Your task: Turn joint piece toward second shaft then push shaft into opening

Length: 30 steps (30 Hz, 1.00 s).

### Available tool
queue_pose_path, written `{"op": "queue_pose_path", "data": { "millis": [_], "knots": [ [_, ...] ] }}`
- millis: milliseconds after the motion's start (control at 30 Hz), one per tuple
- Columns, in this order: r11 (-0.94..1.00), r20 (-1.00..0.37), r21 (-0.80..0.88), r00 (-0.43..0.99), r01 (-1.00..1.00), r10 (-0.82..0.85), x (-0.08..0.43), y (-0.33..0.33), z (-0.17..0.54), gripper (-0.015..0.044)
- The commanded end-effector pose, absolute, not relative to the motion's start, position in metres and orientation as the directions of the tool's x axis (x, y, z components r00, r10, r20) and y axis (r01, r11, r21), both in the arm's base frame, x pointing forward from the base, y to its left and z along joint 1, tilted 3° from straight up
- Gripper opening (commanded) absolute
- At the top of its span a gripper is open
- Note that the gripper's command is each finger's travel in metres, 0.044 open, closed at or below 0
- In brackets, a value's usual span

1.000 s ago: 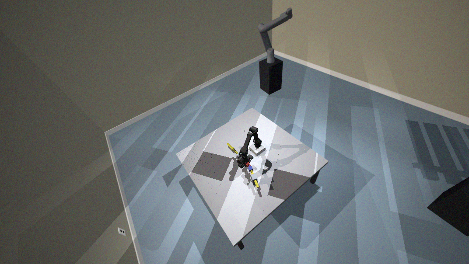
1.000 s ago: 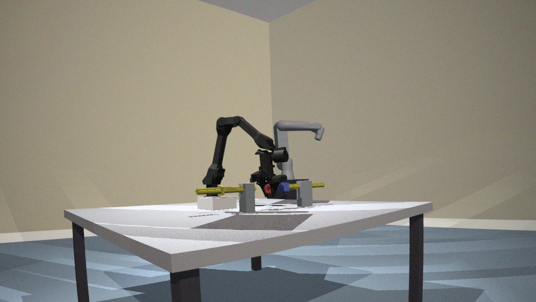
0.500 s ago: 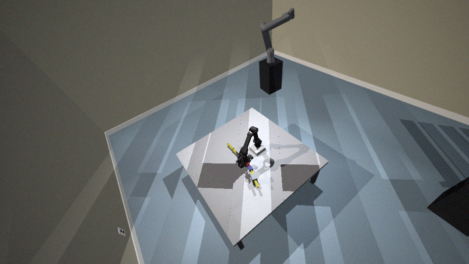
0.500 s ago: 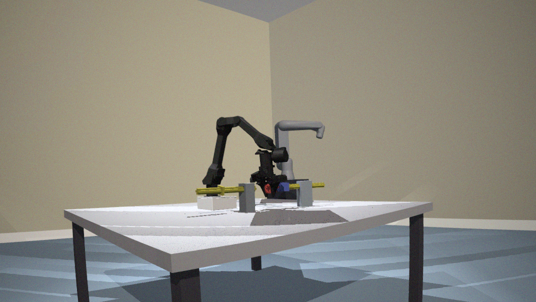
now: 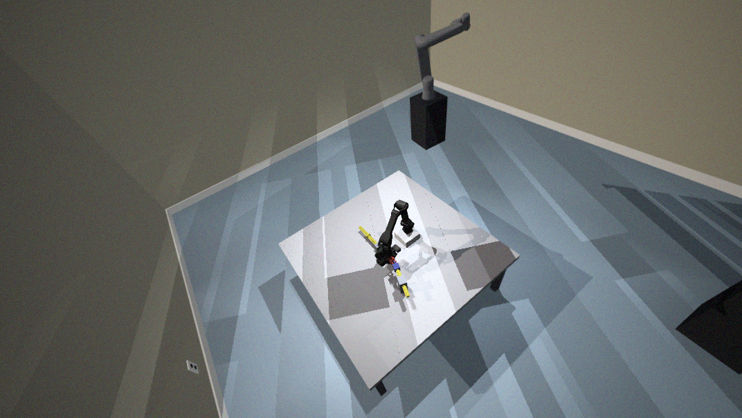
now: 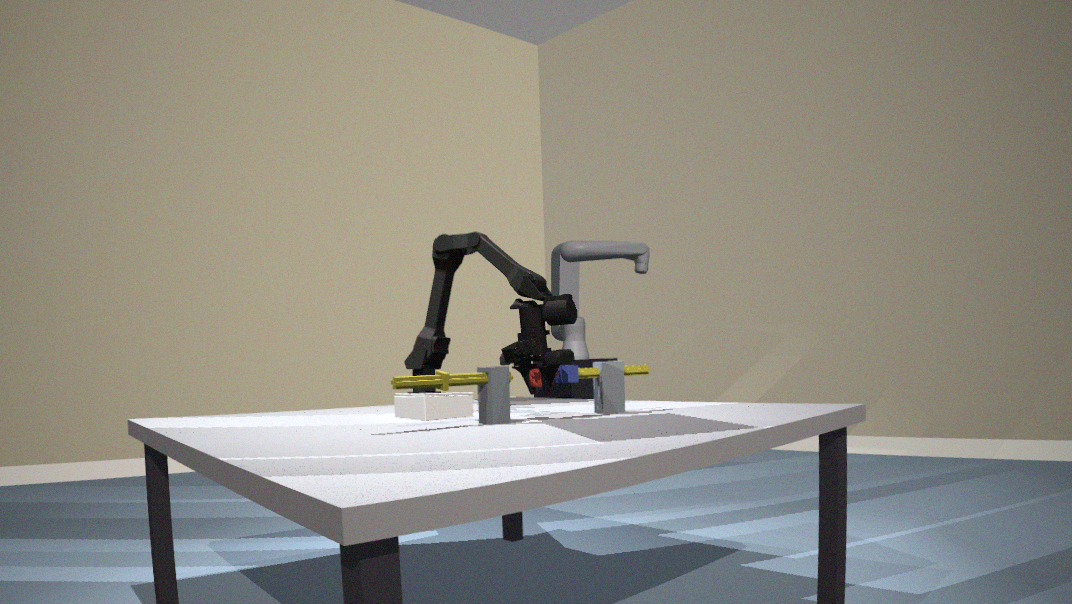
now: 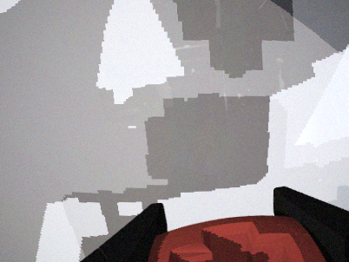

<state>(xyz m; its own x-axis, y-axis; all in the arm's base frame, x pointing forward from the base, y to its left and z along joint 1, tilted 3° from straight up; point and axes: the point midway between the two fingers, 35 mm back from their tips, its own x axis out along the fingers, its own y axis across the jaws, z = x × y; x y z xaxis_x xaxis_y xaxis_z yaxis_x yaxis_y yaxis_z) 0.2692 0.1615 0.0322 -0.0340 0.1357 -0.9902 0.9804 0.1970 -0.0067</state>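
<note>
The red joint piece (image 5: 392, 260) (image 6: 534, 377) (image 7: 243, 243) sits beside the blue hinge part (image 5: 396, 266) (image 6: 567, 373) on the end of the first yellow shaft (image 5: 407, 293) (image 6: 637, 369). That shaft runs through a grey block (image 6: 609, 396). My gripper (image 6: 541, 382) (image 7: 220, 207) points down and is shut on the joint piece, one finger on each side in the wrist view. The second yellow shaft (image 5: 367, 234) (image 6: 420, 381), with a collar, passes through another grey block (image 6: 494, 401). Its near end stands apart from the joint piece. Which way the opening points cannot be made out.
My arm stands on a white box (image 5: 410, 240) (image 6: 432, 406) beside the second shaft. The white table (image 5: 363, 358) (image 6: 600, 491) carries patchy shadows. A grey arm (image 5: 441, 36) (image 6: 600, 249) on a black pedestal (image 5: 428, 122) stands off the table.
</note>
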Motion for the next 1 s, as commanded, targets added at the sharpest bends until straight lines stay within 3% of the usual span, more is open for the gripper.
{"op": "queue_pose_path", "data": {
  "millis": [0,333,900,967],
  "knots": [
    [0.197,-0.990,-0.007,-0.034,0.980,0.136,0.2692,0.1615,0.0322,0.0000],
    [0.112,-0.999,-0.014,-0.019,0.994,0.047,0.2648,0.1605,0.0366,0.0000],
    [0.111,-0.999,-0.012,-0.018,0.994,0.047,0.2652,0.1602,0.0365,0.0000],
    [0.111,-0.999,-0.012,-0.018,0.994,0.047,0.2652,0.1602,0.0365,0.0052]
  ]
}}
